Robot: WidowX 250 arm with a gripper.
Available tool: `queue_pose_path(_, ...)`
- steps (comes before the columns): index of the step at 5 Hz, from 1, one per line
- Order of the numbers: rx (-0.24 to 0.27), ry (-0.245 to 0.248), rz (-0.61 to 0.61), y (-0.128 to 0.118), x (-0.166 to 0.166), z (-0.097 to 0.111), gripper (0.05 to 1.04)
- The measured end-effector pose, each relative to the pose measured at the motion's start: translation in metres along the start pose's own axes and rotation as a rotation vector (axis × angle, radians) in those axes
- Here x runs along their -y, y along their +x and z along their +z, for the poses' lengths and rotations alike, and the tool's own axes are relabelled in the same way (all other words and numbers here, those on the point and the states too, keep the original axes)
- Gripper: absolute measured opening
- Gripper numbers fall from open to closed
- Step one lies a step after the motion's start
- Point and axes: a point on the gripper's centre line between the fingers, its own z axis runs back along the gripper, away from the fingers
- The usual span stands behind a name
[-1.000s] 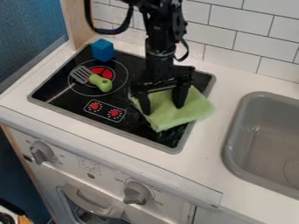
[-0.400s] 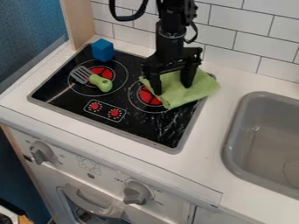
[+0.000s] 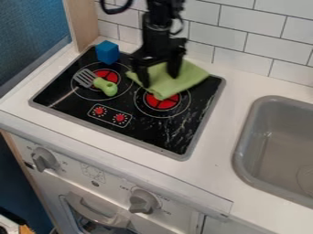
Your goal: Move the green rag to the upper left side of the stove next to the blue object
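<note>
Clock positions are taken from the centre of the stove [image 3: 137, 130], with 12 o'clock at the top of the view. The stove is set in the white table [image 3: 223, 155]. Left to right:

- Left knob [image 3: 44, 159]: on the front panel, between 7 and 8 o'clock.
- Spatula [image 3: 105, 86]: at 10 o'clock, lying on the left burner [image 3: 110, 74]; green handle, slotted head directed to 10 o'clock.
- Blue block [image 3: 107, 52]: at 11 o'clock, near the stove's rim.
- Right knob [image 3: 143, 201]: on the front panel, at 6 o'clock.
- Tool [image 3: 159, 81]: at 1 o'clock, pointing down; fingers set wide apart, in contact with the green rag [image 3: 178, 85]. The cloth is not gripped.
- Rag: between 1 and 2 o'clock, partly covering the right burner [image 3: 161, 103], apart from the block.
- Sink [image 3: 278, 141]: between 3 and 4 o'clock, beside the stove.
</note>
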Motion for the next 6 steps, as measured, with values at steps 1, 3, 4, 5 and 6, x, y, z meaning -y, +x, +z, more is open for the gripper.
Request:
queue_pose_path(1, 0.000, 0.020, 0.050, 0.011, -0.013, -0.002, 0.999)
queue_pose_path(3, -0.008, 0.033, 0.105, 0.022, -0.026, -0.003, 1.000)
queue_pose_path(4, -0.079, 0.002, 0.023, 0.026, -0.027, 0.005, 1.000)
queue_pose_path(5, -0.101, 0.023, 0.015, 0.028, -0.029, 0.011, 1.000)
queue_pose_path(6, -0.087, 0.006, -0.007, 0.033, -0.027, 0.034, 1.000)
